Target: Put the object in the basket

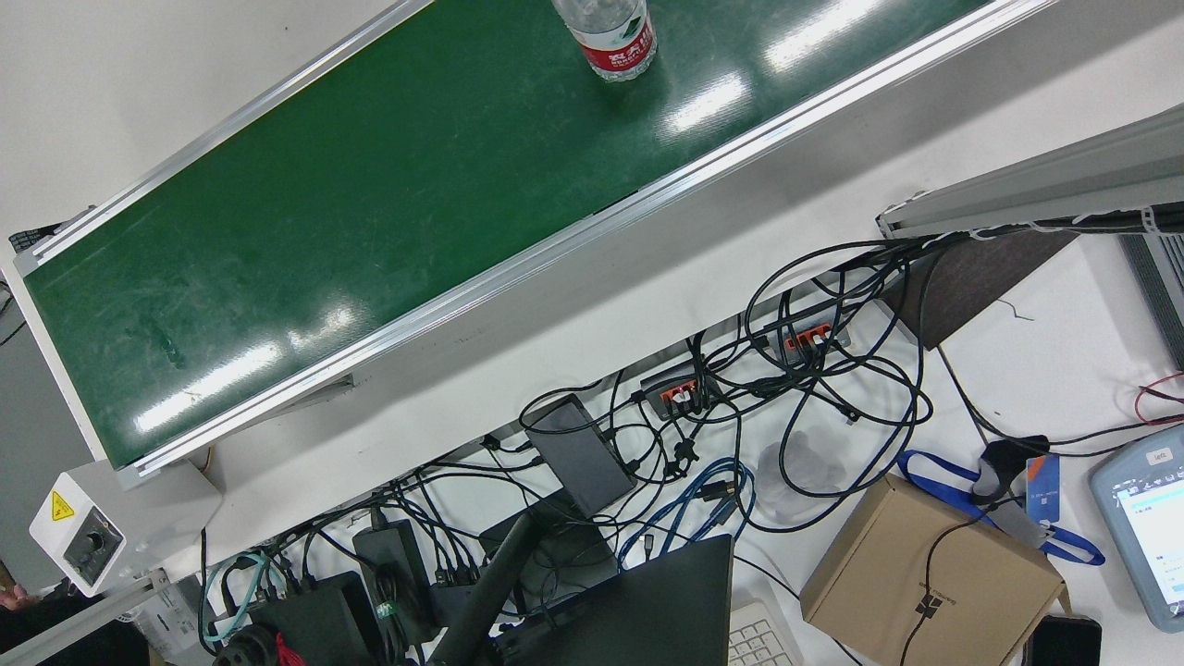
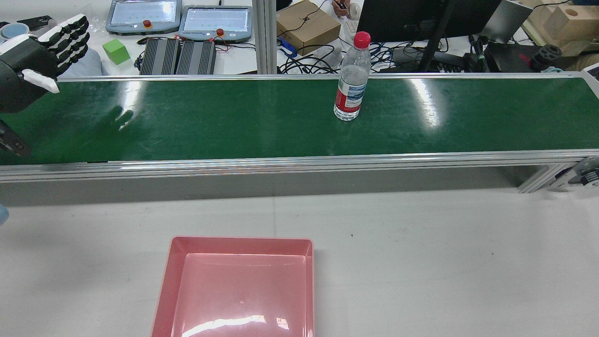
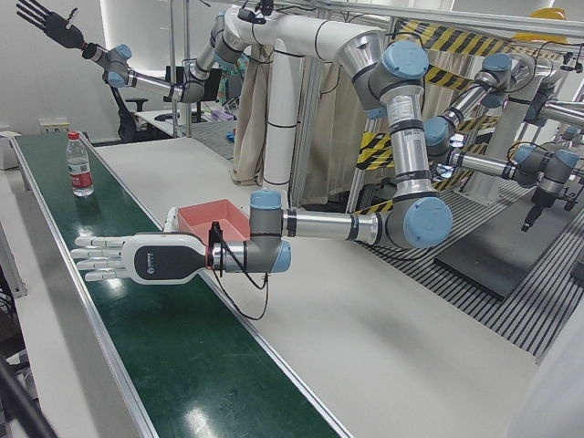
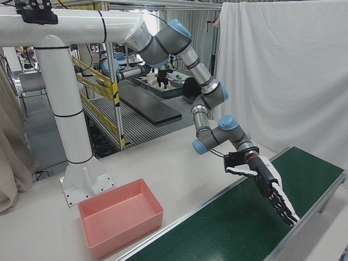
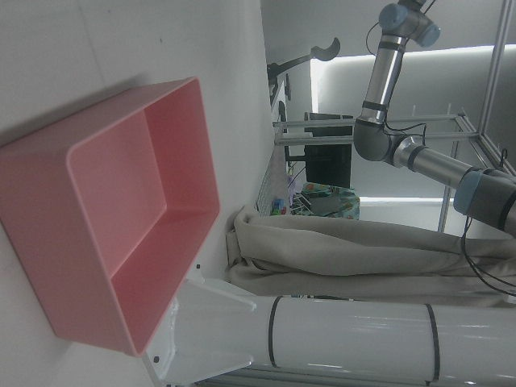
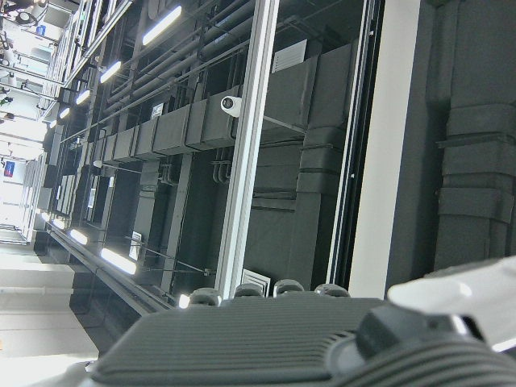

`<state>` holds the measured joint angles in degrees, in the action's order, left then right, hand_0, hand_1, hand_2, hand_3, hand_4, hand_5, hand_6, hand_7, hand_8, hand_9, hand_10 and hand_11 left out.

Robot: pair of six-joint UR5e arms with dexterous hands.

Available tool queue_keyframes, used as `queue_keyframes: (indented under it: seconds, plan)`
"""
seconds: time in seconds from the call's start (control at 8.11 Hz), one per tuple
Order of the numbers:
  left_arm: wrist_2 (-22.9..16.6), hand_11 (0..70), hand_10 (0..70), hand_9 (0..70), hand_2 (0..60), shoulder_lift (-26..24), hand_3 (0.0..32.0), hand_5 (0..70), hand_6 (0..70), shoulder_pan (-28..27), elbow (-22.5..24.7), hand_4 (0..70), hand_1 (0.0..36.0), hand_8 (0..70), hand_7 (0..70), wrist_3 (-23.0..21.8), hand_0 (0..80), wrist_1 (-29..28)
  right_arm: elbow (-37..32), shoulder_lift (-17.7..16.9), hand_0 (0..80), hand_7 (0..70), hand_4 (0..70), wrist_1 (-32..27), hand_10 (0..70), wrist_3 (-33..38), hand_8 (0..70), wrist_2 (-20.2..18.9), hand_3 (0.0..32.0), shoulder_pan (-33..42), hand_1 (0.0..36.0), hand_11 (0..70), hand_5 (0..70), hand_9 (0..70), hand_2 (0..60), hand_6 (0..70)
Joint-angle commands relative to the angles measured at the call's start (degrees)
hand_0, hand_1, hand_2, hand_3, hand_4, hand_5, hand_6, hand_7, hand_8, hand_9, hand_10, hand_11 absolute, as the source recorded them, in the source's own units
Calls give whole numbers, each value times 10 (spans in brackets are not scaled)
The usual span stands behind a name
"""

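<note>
I have the water bottle (image 2: 352,79) standing upright on the green belt (image 2: 234,121), well apart from my left hand (image 2: 35,54), which hovers over the belt's far left end, fingers spread flat, holding nothing. The pink basket (image 2: 238,243) sits empty on the white table (image 2: 421,257), on my side of the belt. My right hand (image 3: 57,26) is raised high, fingers splayed, also empty. To do this well, I judge I should come at the bottle from the side, thumb opposite fingers, and close around the label without tipping it.
</note>
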<state>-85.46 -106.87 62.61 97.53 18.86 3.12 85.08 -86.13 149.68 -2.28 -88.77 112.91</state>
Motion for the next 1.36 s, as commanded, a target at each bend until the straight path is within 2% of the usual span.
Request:
queue_keyframes:
  seconds: [0.0,0.49,1.23]
  plan:
    - [0,19,6,27,0,0,12,75,0,0,-1,15,5,26,0,0,503,0,0,0,0,0,0,0,0,0,0,0,0,0,0,0,0,0,0,0]
    - [0,19,7,31,0,0,2,79,2,0,-1,22,4,30,0,0,504,0,0,0,0,0,0,0,0,0,0,0,0,0,0,0,0,0,0,0]
    - [1,9,0,18,0,1,12,75,0,0,-1,0,6,11,0,-1,496,-3,0,0,0,0,0,0,0,0,0,0,0,0,0,0,0,0,0,0]
